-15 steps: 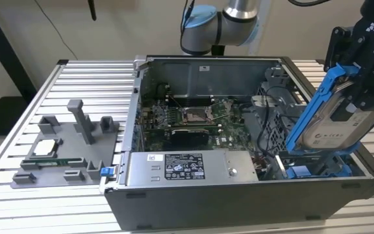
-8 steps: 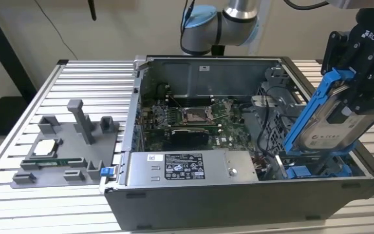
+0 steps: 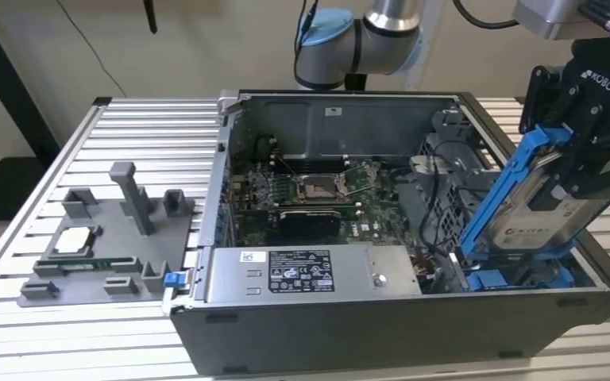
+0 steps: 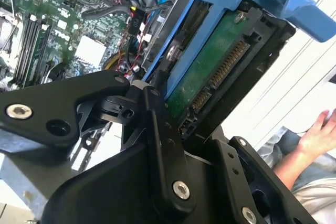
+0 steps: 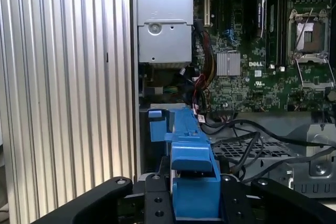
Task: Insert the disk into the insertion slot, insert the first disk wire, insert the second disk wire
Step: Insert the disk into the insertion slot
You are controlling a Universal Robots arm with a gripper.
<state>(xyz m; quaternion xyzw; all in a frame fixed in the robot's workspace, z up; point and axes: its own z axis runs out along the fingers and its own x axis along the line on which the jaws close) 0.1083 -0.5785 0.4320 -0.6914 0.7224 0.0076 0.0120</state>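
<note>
Over insertion slot [image 3: 508, 278], disk [image 3: 538, 213] clamped in end effector [image 3: 572, 178].

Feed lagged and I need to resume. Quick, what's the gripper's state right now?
The gripper is shut on the disk, which it holds tilted, lower end near the slot.

The disk [image 3: 545, 213] is smooth silver metal in a glossy blue plastic frame [image 3: 501, 194]. The computer case [image 3: 390, 333] is matt grey sheet metal. At nine o'clock, a matt grey plastic holder [image 3: 104, 238] lies on the ribbed bare-metal tabletop [image 3: 146, 127].
</note>
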